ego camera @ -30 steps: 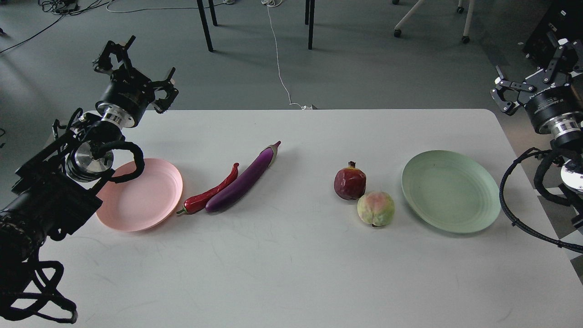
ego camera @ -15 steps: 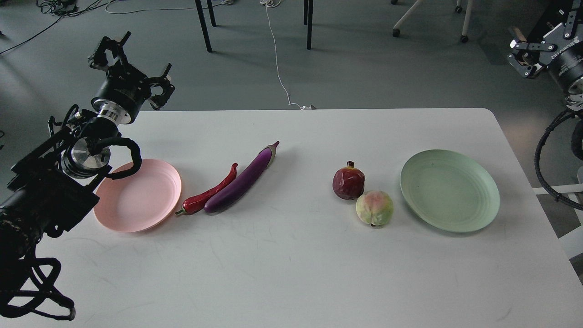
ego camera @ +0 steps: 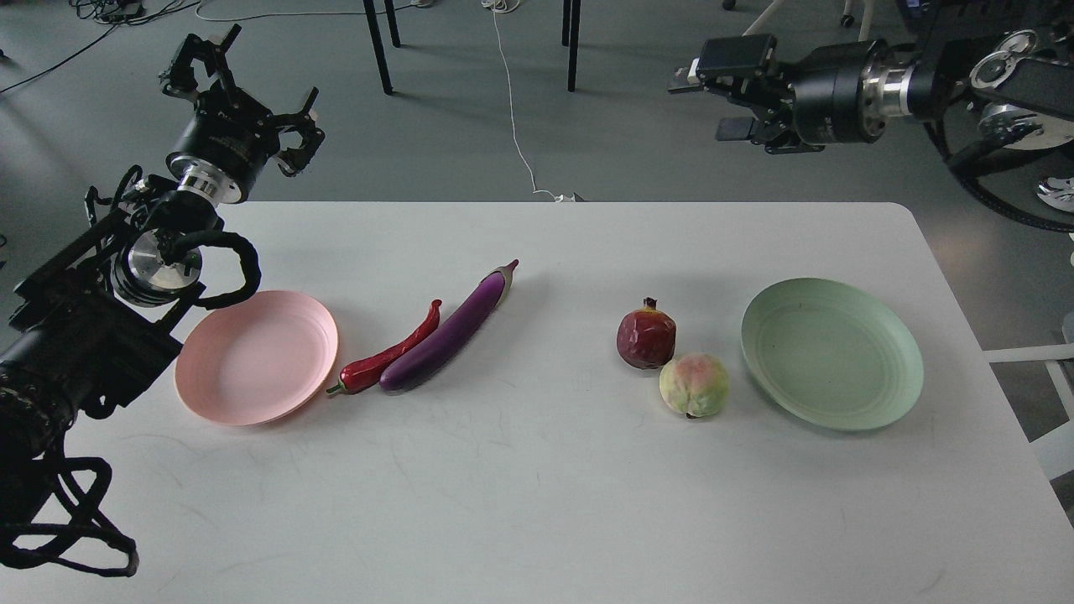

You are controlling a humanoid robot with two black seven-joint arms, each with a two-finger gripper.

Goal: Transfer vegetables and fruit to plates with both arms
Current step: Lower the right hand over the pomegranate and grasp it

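The purple eggplant [ego camera: 453, 331] and red chili pepper [ego camera: 388, 355] lie side by side on the white table, just right of the empty pink plate [ego camera: 256, 356]. The dark red pomegranate [ego camera: 646, 337] and pale peach [ego camera: 694, 385] touch each other, just left of the empty mint green plate [ego camera: 831, 353]. My left gripper [ego camera: 247, 96] is open and empty, raised beyond the table's far left corner. My right gripper [ego camera: 713, 92] is open and empty, pointing left, above the floor beyond the table's far edge, behind the fruit.
The white table [ego camera: 537, 486] has a rounded far right corner. Black chair legs [ego camera: 377, 46] and a white cable [ego camera: 513, 109] are on the grey floor beyond it. My left arm's body [ego camera: 75, 335] overhangs the table's left edge by the pink plate.
My right arm has swung from the right edge, rising and then turning to point left beyond the table's far edge. My left gripper has lifted slightly up and away. The food and plates have not moved.
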